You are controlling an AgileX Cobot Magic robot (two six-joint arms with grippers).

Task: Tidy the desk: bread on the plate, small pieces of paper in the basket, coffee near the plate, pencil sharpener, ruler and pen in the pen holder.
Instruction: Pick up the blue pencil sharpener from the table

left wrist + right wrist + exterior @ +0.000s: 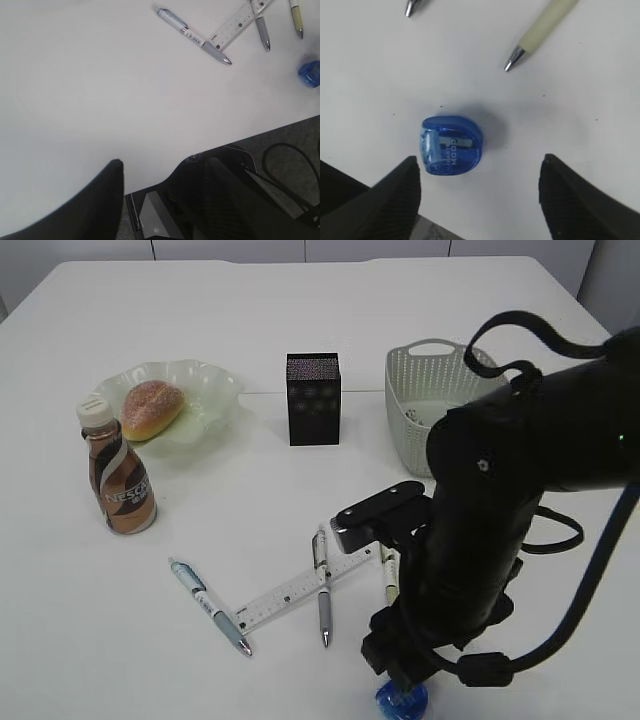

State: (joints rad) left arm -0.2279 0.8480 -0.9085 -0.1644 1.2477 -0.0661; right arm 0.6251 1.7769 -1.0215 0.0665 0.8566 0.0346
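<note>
Hovering over pencil sharpener [451,146] | right fingers [395,192] spread wide, empty | sharpener at eleven o'clock between them, hugging the left finger | left fingers [100,200] parted, idle, far off

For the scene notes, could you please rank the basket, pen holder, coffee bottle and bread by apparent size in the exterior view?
1. basket, partly hidden by the arm
2. coffee bottle
3. pen holder
4. bread
</note>
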